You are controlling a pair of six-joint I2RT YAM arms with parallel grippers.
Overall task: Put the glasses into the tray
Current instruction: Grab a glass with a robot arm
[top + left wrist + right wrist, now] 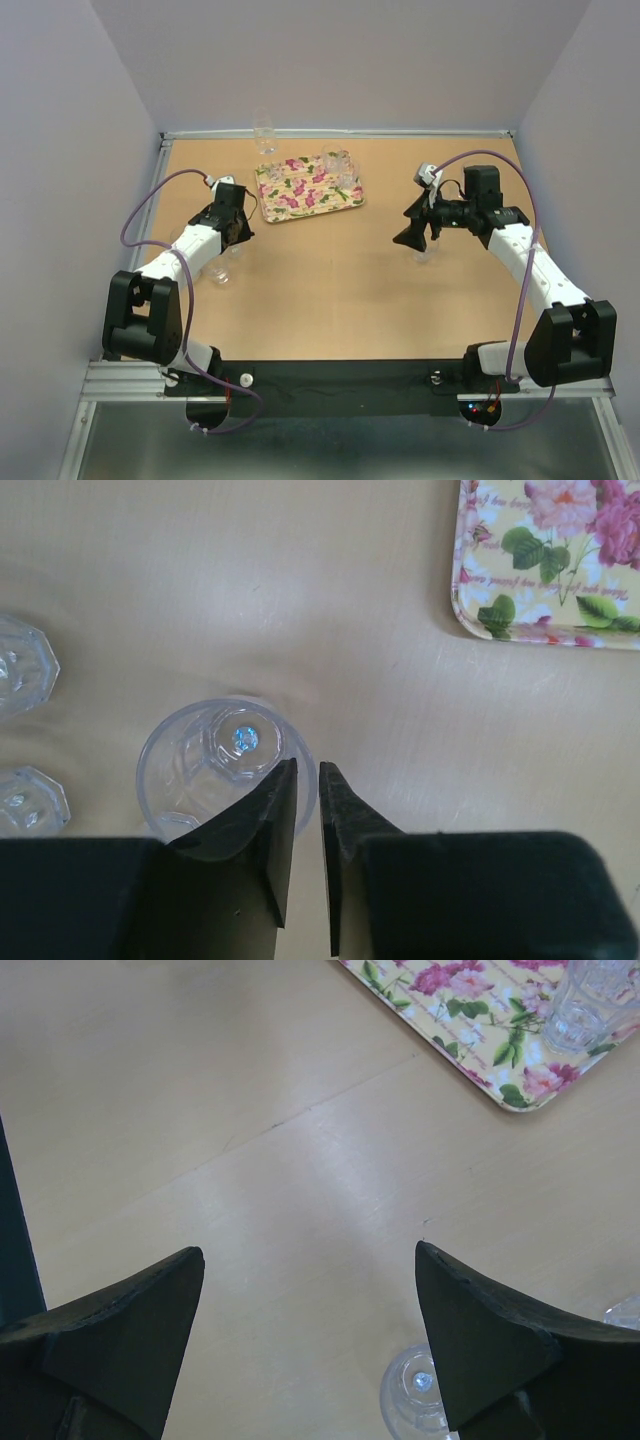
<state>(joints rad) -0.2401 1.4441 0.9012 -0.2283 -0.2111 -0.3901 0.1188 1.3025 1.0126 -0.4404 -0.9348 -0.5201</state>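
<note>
A tan wooden table [330, 290] is filling a booth that pale lilac walls [340, 60] are closing in on three sides, with a metal rail [340, 133] running along the far edge. The floral tray [290, 195] is lying toward the back, left of centre, carrying a few glasses [341, 168] at its right end. A lone glass [264, 135] is standing by the rail behind it. The left pincer [308, 770] is pinching the wall of an upright glass [215, 755] on the table, apart from the tray, one finger inside and one outside, with two faceted glasses [22, 670] sitting beside it. The right pincer [310, 1252] is hanging spread wide above the table, a small glass [410, 1390] standing below one finger.
</note>
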